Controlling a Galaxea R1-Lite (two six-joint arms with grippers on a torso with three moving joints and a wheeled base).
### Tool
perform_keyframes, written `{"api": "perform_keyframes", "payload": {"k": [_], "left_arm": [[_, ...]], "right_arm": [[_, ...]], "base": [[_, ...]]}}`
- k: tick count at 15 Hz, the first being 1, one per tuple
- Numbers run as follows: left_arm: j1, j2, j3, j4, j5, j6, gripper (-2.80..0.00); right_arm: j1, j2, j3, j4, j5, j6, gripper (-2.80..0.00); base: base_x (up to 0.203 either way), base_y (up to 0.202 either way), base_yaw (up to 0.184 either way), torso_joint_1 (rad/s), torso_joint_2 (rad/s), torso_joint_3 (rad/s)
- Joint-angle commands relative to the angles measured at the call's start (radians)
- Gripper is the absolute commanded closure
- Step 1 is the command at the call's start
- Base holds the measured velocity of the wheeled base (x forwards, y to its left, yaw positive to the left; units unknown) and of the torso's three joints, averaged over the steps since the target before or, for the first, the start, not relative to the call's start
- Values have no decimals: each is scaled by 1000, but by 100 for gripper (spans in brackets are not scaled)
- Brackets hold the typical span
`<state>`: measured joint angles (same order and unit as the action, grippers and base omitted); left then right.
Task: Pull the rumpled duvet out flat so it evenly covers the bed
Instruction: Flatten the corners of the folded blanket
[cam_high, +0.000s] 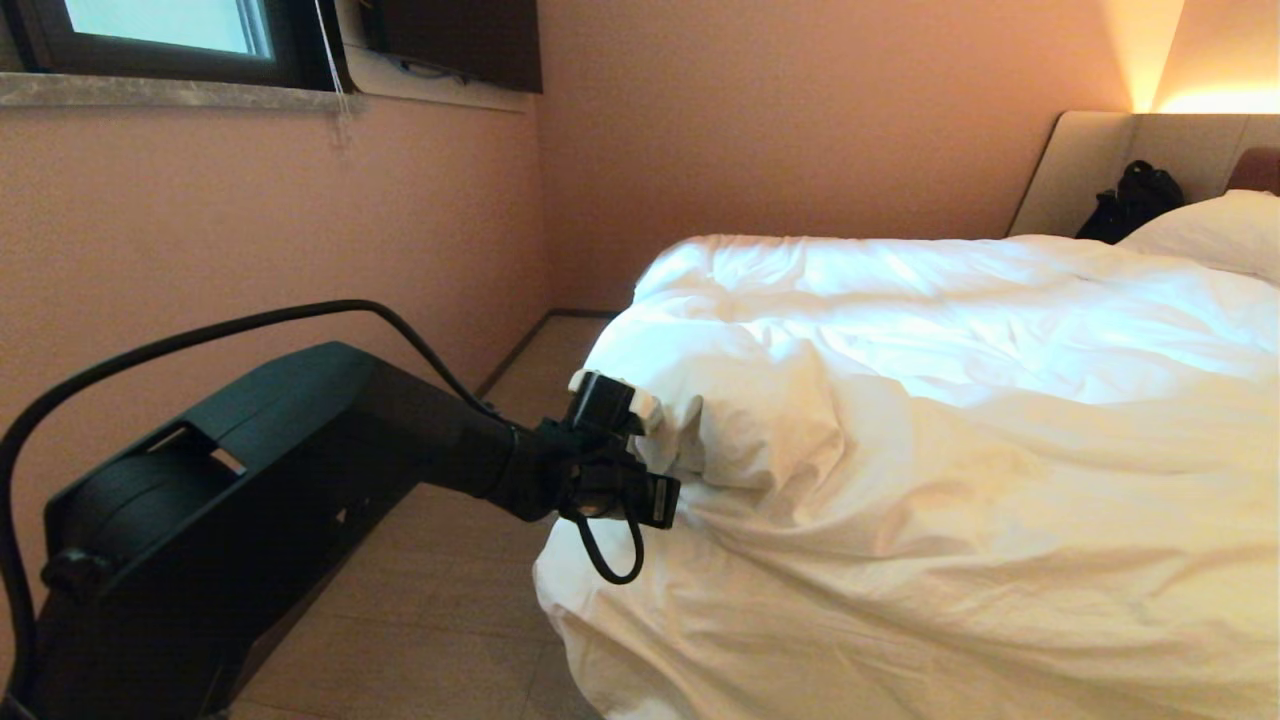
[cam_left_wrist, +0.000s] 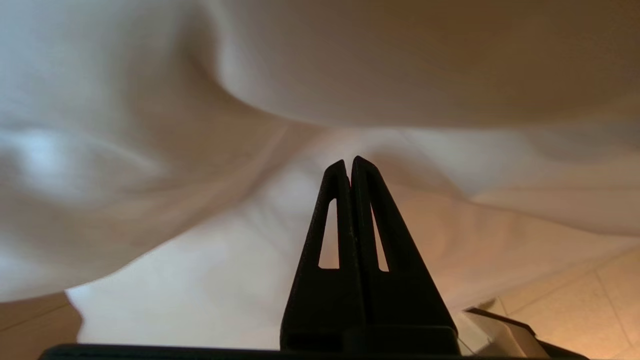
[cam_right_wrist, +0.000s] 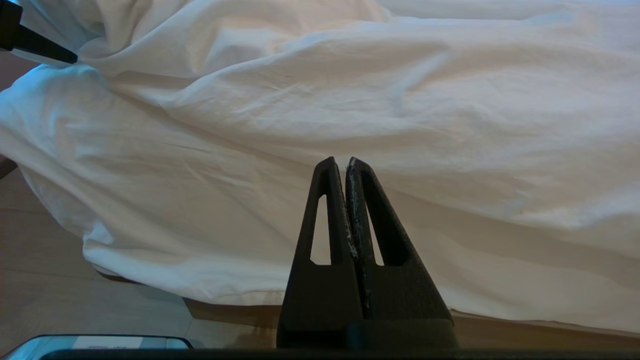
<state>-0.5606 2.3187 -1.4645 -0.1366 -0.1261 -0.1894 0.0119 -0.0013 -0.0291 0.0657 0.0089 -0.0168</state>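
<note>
The white duvet (cam_high: 950, 420) lies rumpled over the bed (cam_high: 1095, 165), bunched into a thick fold at the near left corner and hanging down toward the floor. My left gripper (cam_high: 682, 468) reaches in from the left to that corner fold. In the left wrist view the left gripper (cam_left_wrist: 348, 161) is shut, nothing shows between its fingers, and duvet cloth (cam_left_wrist: 150, 125) lies close ahead. My right gripper (cam_right_wrist: 338, 161) is shut and empty, held low facing the hanging duvet (cam_right_wrist: 350, 100), apart from it. The bed's tan base (cam_right_wrist: 525, 331) shows under the hem.
A white pillow (cam_high: 1220, 230) and a black bag (cam_high: 1135, 200) lie by the beige headboard. A pink wall with a window (cam_high: 160, 30) runs along the left. Tiled floor (cam_high: 440, 590) forms a narrow aisle between wall and bed.
</note>
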Motion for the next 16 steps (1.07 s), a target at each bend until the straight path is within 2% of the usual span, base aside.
{"api": "perform_keyframes", "payload": {"k": [1, 16], "left_arm": [[-5, 3, -6, -1, -7, -1, 0], [-3, 188, -257, -3, -7, 20, 0]], "right_arm": [[0, 1, 0, 0, 0, 0, 0], [0, 1, 0, 0, 0, 0, 0]], "base": [[0, 0, 0, 0, 0, 0], [0, 0, 0, 0, 0, 0]]}}
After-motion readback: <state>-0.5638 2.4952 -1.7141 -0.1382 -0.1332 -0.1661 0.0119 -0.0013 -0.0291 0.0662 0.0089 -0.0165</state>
